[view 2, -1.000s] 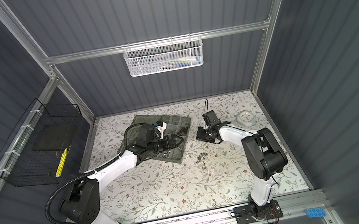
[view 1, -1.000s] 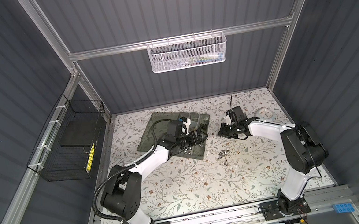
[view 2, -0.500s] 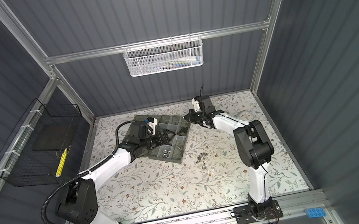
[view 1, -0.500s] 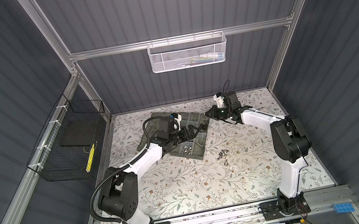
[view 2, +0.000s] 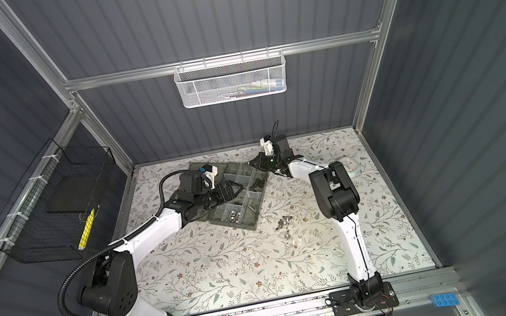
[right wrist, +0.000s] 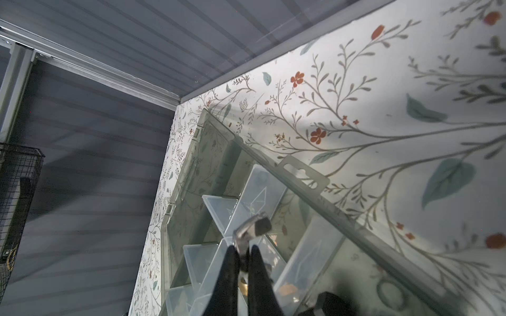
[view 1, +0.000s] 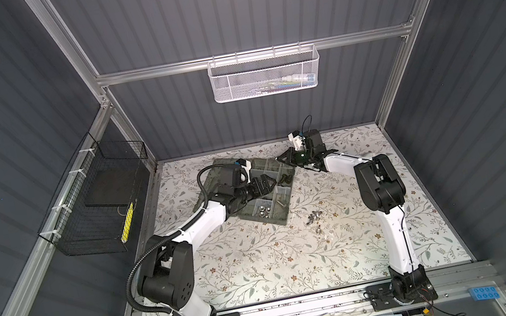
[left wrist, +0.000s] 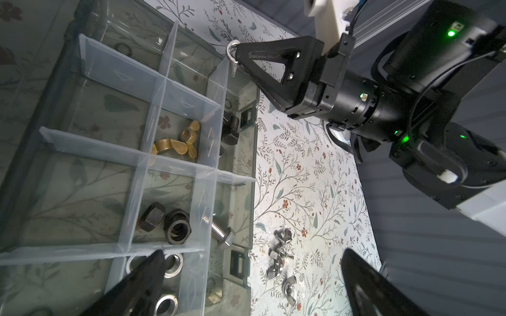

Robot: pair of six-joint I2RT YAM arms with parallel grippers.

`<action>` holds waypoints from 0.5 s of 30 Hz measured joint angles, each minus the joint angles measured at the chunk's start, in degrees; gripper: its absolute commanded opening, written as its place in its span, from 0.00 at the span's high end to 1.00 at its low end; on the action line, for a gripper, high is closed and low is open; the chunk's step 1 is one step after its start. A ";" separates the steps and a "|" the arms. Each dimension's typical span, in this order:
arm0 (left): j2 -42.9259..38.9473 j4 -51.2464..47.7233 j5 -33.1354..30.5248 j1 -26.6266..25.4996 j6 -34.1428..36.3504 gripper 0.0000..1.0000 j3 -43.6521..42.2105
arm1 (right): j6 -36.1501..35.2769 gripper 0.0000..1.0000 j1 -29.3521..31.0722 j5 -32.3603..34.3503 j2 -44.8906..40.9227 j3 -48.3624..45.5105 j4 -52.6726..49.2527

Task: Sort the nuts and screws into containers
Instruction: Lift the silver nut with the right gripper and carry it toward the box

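Pincer on our right is clamped on a silver wing nut over the organiser box's far end; our left pincer gapes wide. Small, hard, slick metal, we judge: best pinched across one wing. Loose nuts wait on the desk.

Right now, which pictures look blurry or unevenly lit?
Right wrist view: the small silver metal part pinched in the right gripper is blurred. Left wrist view: brass-coloured wing nuts sharp. Both top views: floral-patterned table bright, grey ribbed walls dim.
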 measured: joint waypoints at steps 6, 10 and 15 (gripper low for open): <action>1.31 -0.02 0.39 0.02 -0.07 0.00 0.00 | 0.09 1.00 0.17 -1.05 3.02 2.60 -0.11; 1.42 0.00 0.61 0.02 -0.44 0.00 0.00 | 0.13 1.00 0.48 -1.27 3.02 3.04 -0.20; 1.44 0.00 0.72 0.02 -0.48 0.00 0.00 | 0.09 0.99 1.18 -1.49 3.02 3.45 -0.33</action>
